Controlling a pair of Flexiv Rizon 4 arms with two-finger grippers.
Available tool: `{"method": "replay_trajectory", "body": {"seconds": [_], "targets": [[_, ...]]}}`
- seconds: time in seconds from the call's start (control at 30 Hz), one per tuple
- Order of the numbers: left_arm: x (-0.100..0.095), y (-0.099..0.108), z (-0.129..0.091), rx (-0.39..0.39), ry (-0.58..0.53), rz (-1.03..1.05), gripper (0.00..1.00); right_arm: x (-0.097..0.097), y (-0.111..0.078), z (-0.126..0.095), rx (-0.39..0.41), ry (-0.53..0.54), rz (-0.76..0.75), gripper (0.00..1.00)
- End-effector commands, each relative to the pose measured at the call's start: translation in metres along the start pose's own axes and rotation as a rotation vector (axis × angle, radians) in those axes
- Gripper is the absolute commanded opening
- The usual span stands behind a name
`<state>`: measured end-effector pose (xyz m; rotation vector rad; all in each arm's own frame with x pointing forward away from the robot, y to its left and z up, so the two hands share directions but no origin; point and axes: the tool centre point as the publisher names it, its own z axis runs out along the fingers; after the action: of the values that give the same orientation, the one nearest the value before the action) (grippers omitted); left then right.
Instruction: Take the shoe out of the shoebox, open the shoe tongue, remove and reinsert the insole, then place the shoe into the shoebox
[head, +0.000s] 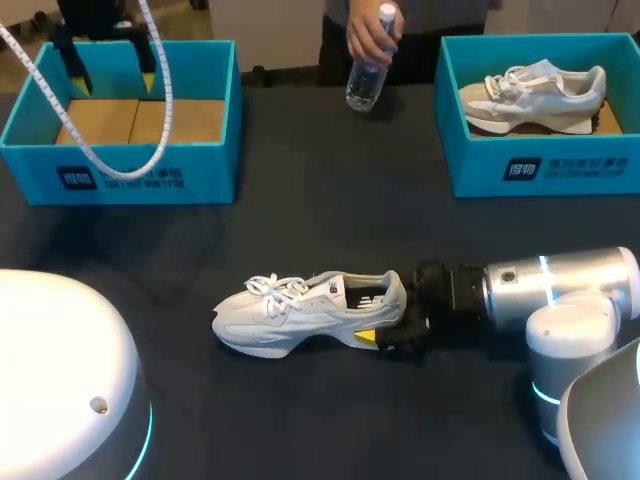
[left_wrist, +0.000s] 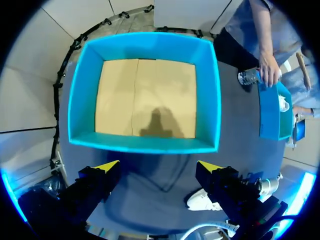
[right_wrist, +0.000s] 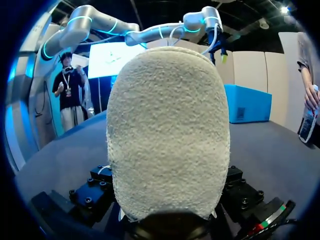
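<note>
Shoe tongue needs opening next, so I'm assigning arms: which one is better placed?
Probably left: left gripper hangs open over the empty shoebox; right gripper is at the heel of the shoe, suited to steadying.

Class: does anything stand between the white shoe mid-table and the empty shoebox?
Nothing lies on the table between the white shoe and the empty shoebox. The left gripper hangs over the box's opening, though; the water bottle stands aside.

Right end effector (head: 396, 322) mostly visible at the heel of the shoe (right_wrist: 167, 135).
</note>
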<state>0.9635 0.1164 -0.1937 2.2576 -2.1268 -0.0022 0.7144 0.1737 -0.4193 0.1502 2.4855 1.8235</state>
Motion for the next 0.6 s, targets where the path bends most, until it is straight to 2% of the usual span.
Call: {"method": "replay_trajectory", "body": {"seconds": [0.03, 0.17, 0.2, 0.23, 0.3, 0.6], "targets": [[0.018, 0.049, -0.005, 0.081, -0.032, -0.035, 1.0, -0.001, 0.001, 0.0, 0.005, 0.0, 0.0, 0.0], [0.029, 0.072, -0.005, 0.094, -0.03, -0.055, 1.0, -0.001, 0.001, 0.0, 0.005, 0.0, 0.0, 0.0], [0.036, 0.083, -0.005, 0.066, -0.03, -0.075, 1.0, -0.001, 0.001, 0.0, 0.005, 0.0, 0.0, 0.0], [0.039, 0.089, -0.005, 0.069, -0.023, -0.074, 1.0, -0.001, 0.001, 0.0, 0.005, 0.0, 0.0, 0.0], [0.05, 0.104, -0.006, 0.006, -0.02, -0.057, 1.0, -0.001, 0.001, 0.0, 0.005, 0.0, 0.0, 0.0], [0.05, 0.104, -0.006, 0.006, -0.02, -0.057, 1.0, -0.001, 0.001, 0.0, 0.005, 0.0, 0.0, 0.0]]}}
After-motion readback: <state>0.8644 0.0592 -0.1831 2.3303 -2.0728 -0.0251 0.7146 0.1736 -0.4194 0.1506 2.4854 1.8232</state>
